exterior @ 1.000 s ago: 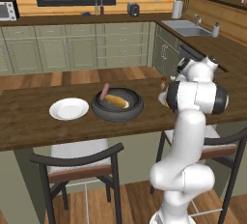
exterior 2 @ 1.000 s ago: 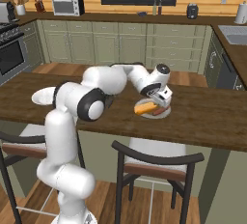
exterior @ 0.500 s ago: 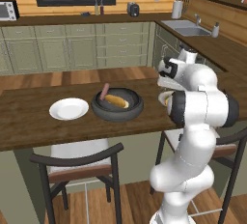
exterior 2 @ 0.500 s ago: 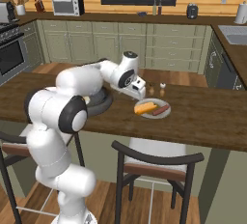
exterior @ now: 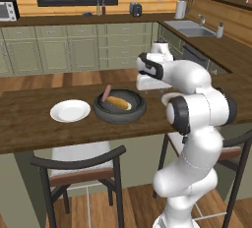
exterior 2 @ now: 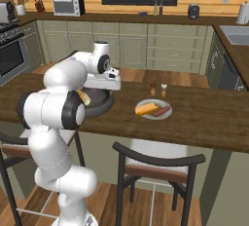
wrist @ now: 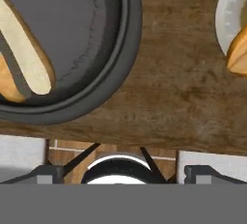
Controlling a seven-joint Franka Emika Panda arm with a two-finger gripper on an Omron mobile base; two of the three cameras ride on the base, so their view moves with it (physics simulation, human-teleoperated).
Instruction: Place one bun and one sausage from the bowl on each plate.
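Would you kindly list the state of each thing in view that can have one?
Gripper: open, holding nothing.
Bowl: holds one bun and one sausage.
Left plate: bare.
Right plate: holds a bun and a sausage, side by side.

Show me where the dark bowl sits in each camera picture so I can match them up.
Left base view: the bowl sits mid-frame on the wooden counter, right of an empty plate.
Right base view: its rim shows left of centre, partly behind the arm.
Hand view: it covers the upper left.
Shared landmark: the bun lying inside it.
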